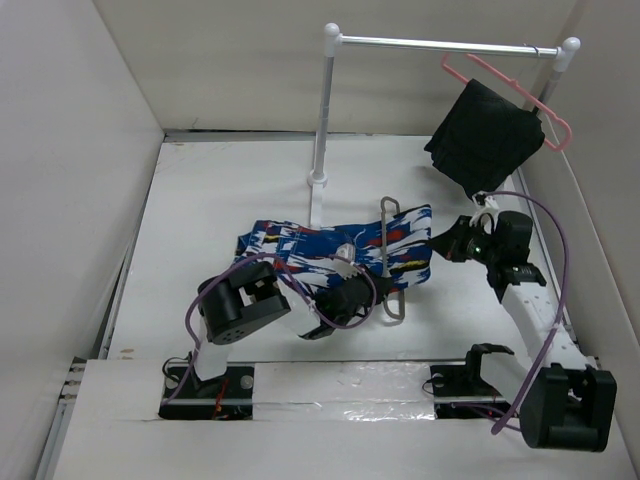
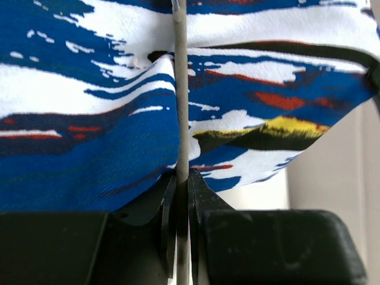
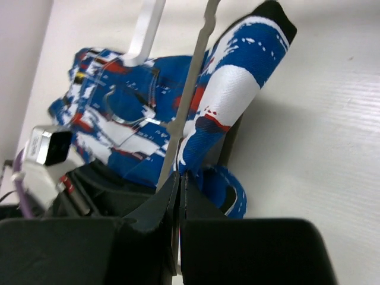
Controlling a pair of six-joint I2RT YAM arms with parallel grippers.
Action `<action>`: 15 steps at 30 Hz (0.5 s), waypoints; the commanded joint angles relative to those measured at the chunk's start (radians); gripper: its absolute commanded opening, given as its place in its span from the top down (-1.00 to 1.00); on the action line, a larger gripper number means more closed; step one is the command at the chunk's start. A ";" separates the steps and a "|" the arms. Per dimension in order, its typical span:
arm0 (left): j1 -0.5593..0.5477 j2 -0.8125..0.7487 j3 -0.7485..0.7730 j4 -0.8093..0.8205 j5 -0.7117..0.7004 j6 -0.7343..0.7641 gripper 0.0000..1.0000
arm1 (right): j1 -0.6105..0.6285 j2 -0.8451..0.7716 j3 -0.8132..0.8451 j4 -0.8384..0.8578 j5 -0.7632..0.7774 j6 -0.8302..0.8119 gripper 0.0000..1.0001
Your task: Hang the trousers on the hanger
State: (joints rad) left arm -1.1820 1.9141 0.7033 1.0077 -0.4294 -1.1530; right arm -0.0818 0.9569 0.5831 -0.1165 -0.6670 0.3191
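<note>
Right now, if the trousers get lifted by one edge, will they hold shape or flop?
Probably floppy: the trousers lie crumpled, bunching against the hanger wire. Likely light, as the thin cloth folds softly. They may slip along that smooth wire.

Black-and-white arms with looping purple cables.

We counted two hangers: one wire hanger and one pink hanger. There was one pair of trousers, one black cloth and one rail. We saw two arms with two grippers, the left gripper and the right gripper.
</note>
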 commanded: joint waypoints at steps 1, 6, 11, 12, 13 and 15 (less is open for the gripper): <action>-0.015 0.051 0.041 -0.245 -0.089 0.055 1.00 | -0.004 0.025 0.028 0.245 0.008 0.000 1.00; 0.034 0.060 -0.042 -0.230 -0.088 -0.026 1.00 | -0.033 -0.033 0.105 0.120 0.084 -0.041 1.00; 0.084 -0.051 -0.177 -0.218 -0.118 -0.047 1.00 | -0.156 -0.144 0.077 0.106 0.060 0.001 1.00; 0.084 -0.067 -0.182 -0.243 -0.130 -0.037 1.00 | -0.179 -0.153 0.073 0.106 0.049 0.006 1.00; 0.084 -0.081 -0.186 -0.257 -0.143 -0.031 1.00 | -0.200 -0.159 0.072 0.104 0.034 0.009 1.00; 0.084 -0.116 -0.202 -0.285 -0.155 -0.022 1.00 | -0.254 -0.152 0.075 0.106 -0.003 0.009 1.00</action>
State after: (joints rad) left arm -1.1328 1.8149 0.5598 0.9577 -0.4610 -1.2057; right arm -0.2512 0.8364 0.5880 -0.1692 -0.6807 0.3183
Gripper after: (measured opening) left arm 0.061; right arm 0.021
